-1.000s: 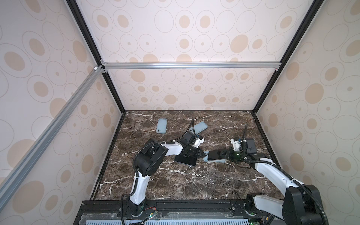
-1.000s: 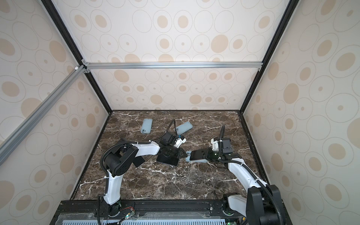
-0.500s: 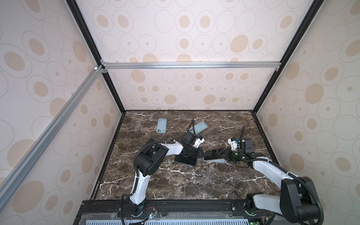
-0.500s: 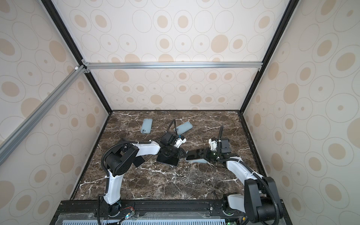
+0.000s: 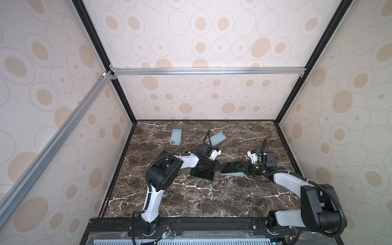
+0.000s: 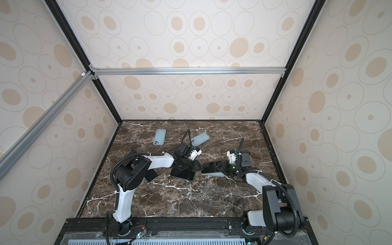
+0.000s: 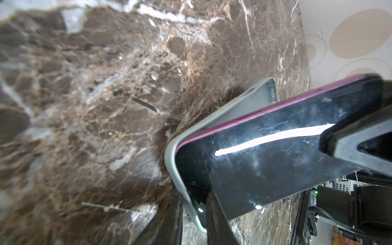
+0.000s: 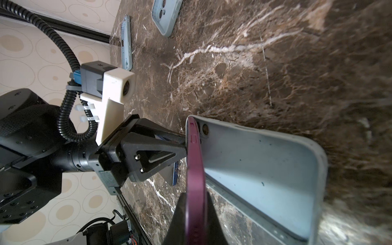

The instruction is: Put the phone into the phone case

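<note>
Your right fingers (image 8: 178, 218) are clamped tight on the right end of the phone (image 5: 232, 166). Its long axis runs left to right over the table (image 5: 191, 201). Its left end is tipped down into the left end of the grey-blue phone case (image 5: 233, 174) lying beneath. Your left fingers (image 7: 218, 220), barely parted, are at that case's left rim.

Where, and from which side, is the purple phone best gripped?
I would grip the phone at its free end, across screen and back, coming from the right, as the right tool does: its other end already sits in the case, at whose rim the left tool stands.
</note>
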Action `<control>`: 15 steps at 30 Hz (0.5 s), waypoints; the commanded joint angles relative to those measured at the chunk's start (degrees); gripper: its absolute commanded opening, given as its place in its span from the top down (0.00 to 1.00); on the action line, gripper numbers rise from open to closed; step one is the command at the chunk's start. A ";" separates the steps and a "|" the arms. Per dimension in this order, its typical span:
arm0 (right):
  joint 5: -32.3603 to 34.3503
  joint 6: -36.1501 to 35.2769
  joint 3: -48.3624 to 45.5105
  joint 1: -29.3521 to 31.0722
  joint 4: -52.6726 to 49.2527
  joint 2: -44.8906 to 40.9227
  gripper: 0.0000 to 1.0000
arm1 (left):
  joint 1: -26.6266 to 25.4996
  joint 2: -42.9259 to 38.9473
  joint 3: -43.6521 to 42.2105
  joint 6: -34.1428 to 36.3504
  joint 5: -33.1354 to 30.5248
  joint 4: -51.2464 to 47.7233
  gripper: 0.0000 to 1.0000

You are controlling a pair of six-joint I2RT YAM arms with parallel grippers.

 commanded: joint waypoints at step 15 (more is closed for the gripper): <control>13.60 -4.49 5.27 1.54 -18.10 5.16 0.73 | -2.04 2.57 3.74 4.11 -7.63 -8.75 0.79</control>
